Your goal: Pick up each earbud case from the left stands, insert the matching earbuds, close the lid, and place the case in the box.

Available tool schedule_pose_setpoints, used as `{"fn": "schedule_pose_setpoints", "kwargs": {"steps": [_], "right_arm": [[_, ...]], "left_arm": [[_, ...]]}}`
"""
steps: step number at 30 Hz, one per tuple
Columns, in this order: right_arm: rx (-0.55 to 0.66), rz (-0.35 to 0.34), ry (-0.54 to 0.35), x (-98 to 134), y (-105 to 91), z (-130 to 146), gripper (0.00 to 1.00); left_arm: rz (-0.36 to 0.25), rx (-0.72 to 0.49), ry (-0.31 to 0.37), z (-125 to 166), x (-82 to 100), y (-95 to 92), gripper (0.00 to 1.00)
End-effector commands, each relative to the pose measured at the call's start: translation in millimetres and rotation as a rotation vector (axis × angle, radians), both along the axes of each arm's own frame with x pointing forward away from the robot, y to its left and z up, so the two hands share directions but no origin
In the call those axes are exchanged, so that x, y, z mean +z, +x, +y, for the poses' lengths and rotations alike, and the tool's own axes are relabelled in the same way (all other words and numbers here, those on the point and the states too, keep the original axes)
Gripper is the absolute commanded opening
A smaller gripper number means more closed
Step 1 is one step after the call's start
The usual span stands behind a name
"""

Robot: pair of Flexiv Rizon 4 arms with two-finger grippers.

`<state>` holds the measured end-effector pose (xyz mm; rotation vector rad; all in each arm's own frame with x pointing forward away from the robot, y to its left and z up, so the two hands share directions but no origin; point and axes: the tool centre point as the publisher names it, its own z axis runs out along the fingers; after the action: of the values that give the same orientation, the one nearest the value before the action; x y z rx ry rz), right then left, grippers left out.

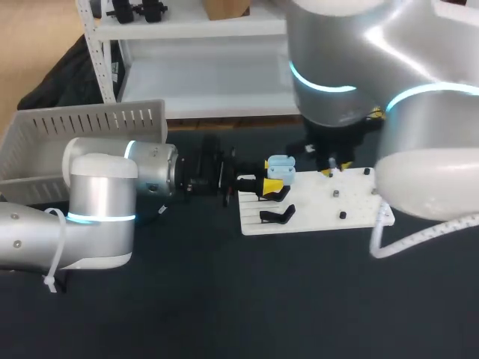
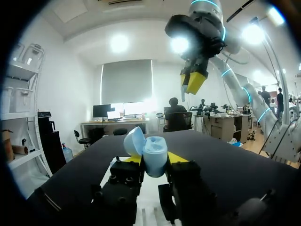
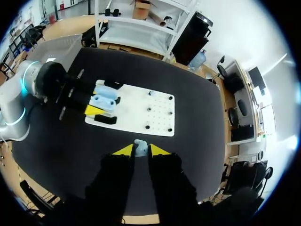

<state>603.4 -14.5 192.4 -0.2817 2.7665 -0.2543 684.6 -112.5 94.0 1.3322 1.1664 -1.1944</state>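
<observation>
My left gripper (image 1: pixel 271 183) is shut on a light blue earbud case (image 1: pixel 281 167) and holds it over the left end of the white board (image 1: pixel 314 213). In the left wrist view the case (image 2: pixel 153 155) sits between the yellow tips of the gripper (image 2: pixel 151 160) with its lid open. My right gripper (image 3: pixel 140 150) hangs high above the table, shut on a small pale blue earbud (image 3: pixel 140 146). The left wrist view shows the right gripper (image 2: pixel 194 82) above and beyond the case. An empty black stand (image 1: pixel 277 215) lies on the board.
Small dark pegs (image 1: pixel 342 215) stand on the right part of the board. A grey slatted box (image 1: pixel 82 123) sits at the table's far left. My right arm's bulky body (image 1: pixel 419 112) covers the table's back right.
</observation>
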Motion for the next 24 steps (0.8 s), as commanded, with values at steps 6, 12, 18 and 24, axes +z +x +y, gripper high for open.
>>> {"fn": "schedule_pose_setpoints", "kwargs": {"steps": [6, 12, 18, 24], "right_arm": [[-0.02, -0.003, -0.019, -7, 4.0, 18, 0.0], [-0.02, -0.003, -0.019, -7, 4.0, 18, 0.0], [-0.072, -0.023, -0.021, -4, 7.1, 28, 0.0], [-0.346, 0.004, 0.027, 0, 20.2, 43, 0.0]], "left_arm": [[0.0, -0.002, -0.001, 0, -0.6, 1.0, 0.0], [0.0, -0.002, -0.001, 0, -0.6, 1.0, 0.0], [0.0, -0.002, -0.001, 0, -0.6, 1.0, 0.0], [0.0, -0.002, -0.001, 0, -0.6, 1.0, 0.0]]}}
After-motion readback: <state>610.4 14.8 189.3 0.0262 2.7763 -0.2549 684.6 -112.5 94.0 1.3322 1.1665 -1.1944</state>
